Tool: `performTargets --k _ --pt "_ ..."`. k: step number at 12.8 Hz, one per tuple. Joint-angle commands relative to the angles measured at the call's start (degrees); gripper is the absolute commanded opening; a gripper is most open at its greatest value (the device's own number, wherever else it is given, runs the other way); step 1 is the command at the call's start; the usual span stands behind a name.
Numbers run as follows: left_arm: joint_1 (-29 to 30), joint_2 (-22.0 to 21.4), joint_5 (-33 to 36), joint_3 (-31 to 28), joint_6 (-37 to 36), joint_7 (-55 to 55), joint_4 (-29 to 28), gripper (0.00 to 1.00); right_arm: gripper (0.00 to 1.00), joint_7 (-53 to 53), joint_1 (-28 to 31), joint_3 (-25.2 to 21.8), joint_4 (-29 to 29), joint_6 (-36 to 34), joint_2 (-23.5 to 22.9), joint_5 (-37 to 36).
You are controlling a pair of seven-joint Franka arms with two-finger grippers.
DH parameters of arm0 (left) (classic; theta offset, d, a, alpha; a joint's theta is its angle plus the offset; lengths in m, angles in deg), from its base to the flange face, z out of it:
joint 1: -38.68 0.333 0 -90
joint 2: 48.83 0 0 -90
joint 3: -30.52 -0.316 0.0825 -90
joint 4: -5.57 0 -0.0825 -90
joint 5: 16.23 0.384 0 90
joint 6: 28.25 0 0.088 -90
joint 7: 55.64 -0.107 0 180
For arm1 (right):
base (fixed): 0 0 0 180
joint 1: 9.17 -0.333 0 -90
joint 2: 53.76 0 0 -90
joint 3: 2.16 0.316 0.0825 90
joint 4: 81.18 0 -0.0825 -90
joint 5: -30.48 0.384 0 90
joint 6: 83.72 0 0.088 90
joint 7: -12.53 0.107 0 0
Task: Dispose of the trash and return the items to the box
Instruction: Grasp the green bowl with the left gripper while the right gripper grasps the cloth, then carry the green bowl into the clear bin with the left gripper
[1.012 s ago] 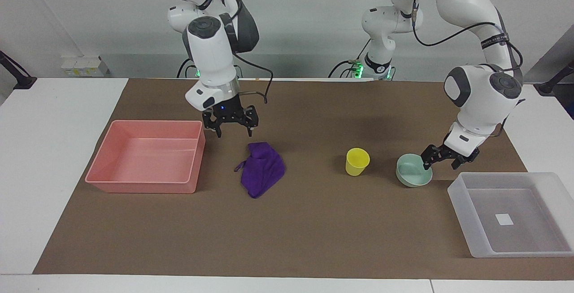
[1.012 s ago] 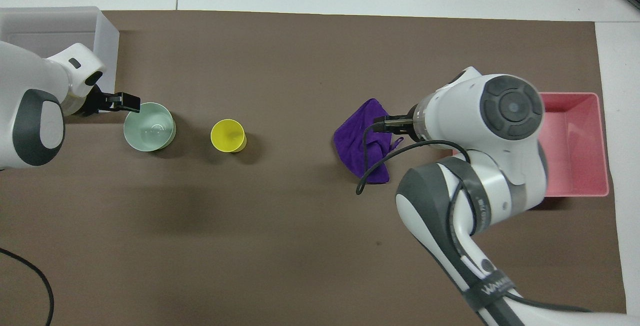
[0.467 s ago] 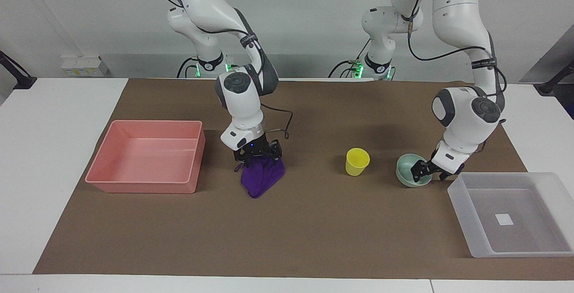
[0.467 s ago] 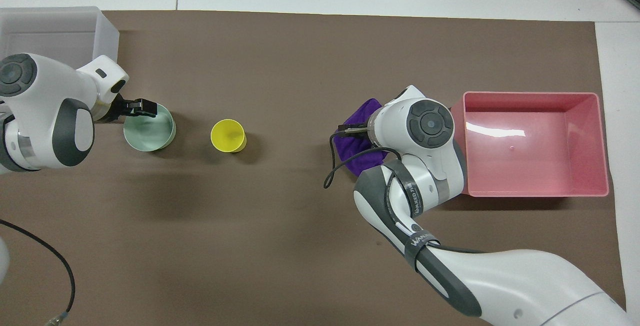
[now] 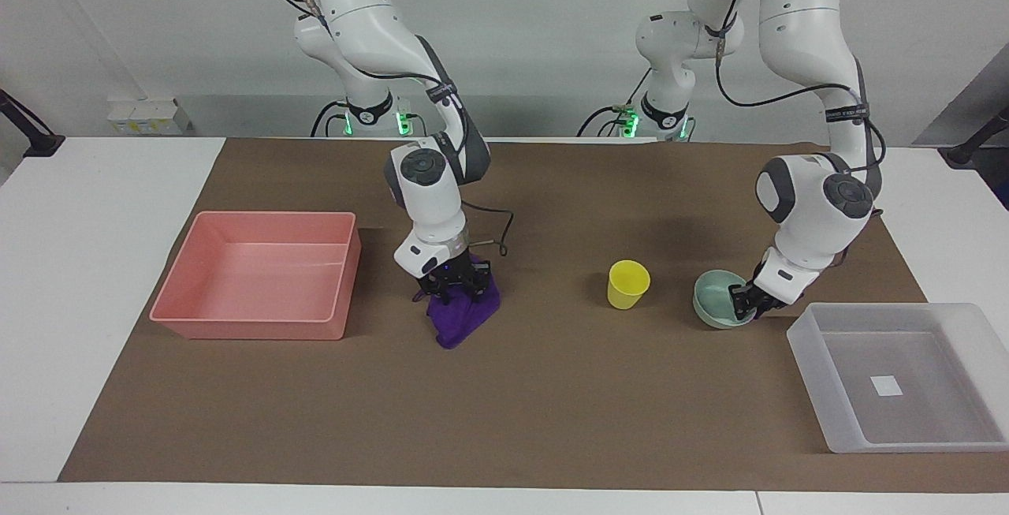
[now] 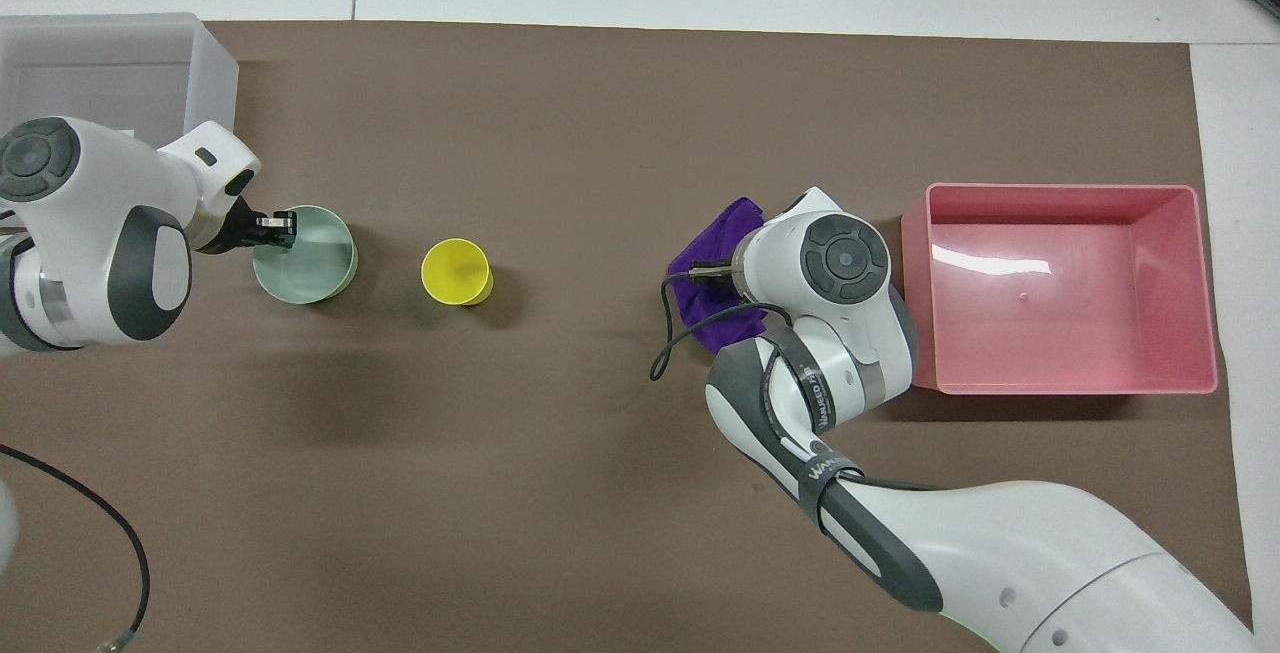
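Left gripper (image 5: 747, 306) was closing on the one mint bowl (image 5: 716, 298)'s rim; right gripper (image 5: 456, 288) was closing on the one purple cloth (image 5: 465, 318). One pink tray (image 5: 197, 294) sat beside the cloth, one translucent bin (image 5: 812, 357) and one yellow cup (image 5: 628, 284) beside the bowl. Both arms bent steeply down.

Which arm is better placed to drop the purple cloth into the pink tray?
The right arm. The right gripper is down on the deep-purple soft cloth, right beside the pink rectangular tray. The left gripper is at the mint-green round bowl.
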Motion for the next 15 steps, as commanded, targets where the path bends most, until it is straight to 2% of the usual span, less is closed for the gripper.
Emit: performTargets --k 1,3,5,7,9,13,15 --pt "0.2 -5.1 0.1 0.1 -4.1 0.1 -1.2 0.0 0.0 3.7 0.2 0.2 -1.3 -1.8 1.6 -1.2" --pt "0.5 -7.6 0.0 0.1 -7.1 0.2 1.1 0.0 0.0 3.9 0.3 0.1 -1.2 -4.2 3.8 -1.2" --pt "1.6 -5.9 0.0 -0.1 -11.2 0.2 8.7 0.0 0.0 6.5 0.3 0.1 -1.1 -5.4 5.9 -1.2" --pt "4.2 -3.1 0.0 -0.1 -12.0 0.3 14.6 0.0 0.0 9.0 0.0 0.1 0.0 -7.9 8.1 -1.2" --pt "7.6 1.1 -0.1 -0.1 -12.6 0.3 20.7 0.0 0.0 9.5 0.0 0.1 1.8 -11.9 10.6 -1.3" --pt "12.5 12.7 -0.1 0.0 -13.3 0.5 35.8 0.0 0.0 8.8 1.1 -0.2 4.0 -19.2 16.3 -3.7" --pt "13.6 15.9 0.0 -0.1 -10.5 0.8 37.7 0.0 0.0 7.9 2.9 -0.2 5.4 -23.1 18.9 -4.4"
